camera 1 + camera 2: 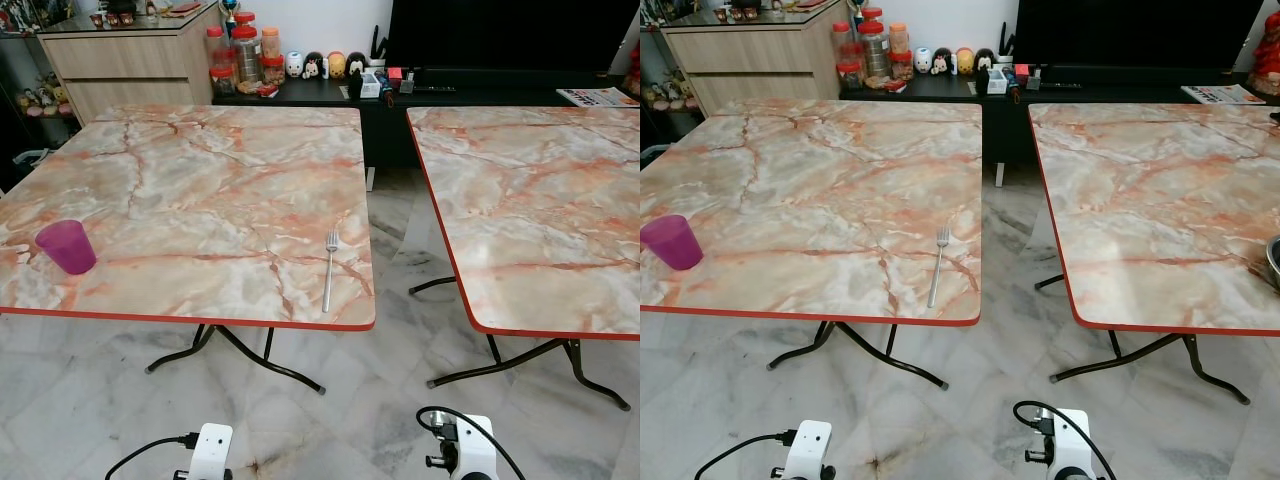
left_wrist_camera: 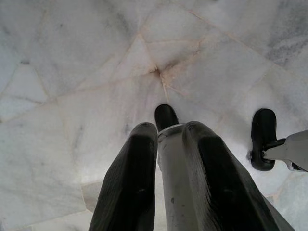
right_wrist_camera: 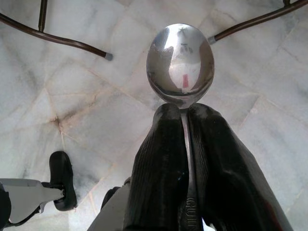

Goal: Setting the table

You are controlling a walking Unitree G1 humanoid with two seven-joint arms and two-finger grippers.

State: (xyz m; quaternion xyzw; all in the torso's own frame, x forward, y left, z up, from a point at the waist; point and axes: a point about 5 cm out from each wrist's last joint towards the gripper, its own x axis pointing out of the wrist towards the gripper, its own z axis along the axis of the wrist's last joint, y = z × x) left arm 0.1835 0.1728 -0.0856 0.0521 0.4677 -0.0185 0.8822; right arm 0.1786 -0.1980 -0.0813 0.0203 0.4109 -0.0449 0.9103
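Observation:
My right gripper (image 3: 179, 108) hangs low over the floor, shut on the handle of a metal spoon (image 3: 180, 65) whose bowl sticks out past the fingertips. Over the floor too, my left gripper (image 2: 168, 127) is open by a narrow gap and holds nothing; my own leg and foot show through the gap. On the left marble-pattern table (image 1: 200, 190) a purple cup (image 1: 66, 246) stands near the front left corner. A fork (image 1: 329, 268) lies near the front right corner, tines pointing away from me. A metal bowl (image 1: 1272, 262) peeks in at the right table's (image 1: 540, 210) right edge.
A floor gap (image 1: 400, 260) separates the two red-edged tables, whose black legs (image 1: 250, 360) splay out underneath. Behind them stand a wooden cabinet (image 1: 120, 60), a dark console (image 1: 330, 92) with jars and figurines, and a large dark screen (image 1: 500, 35).

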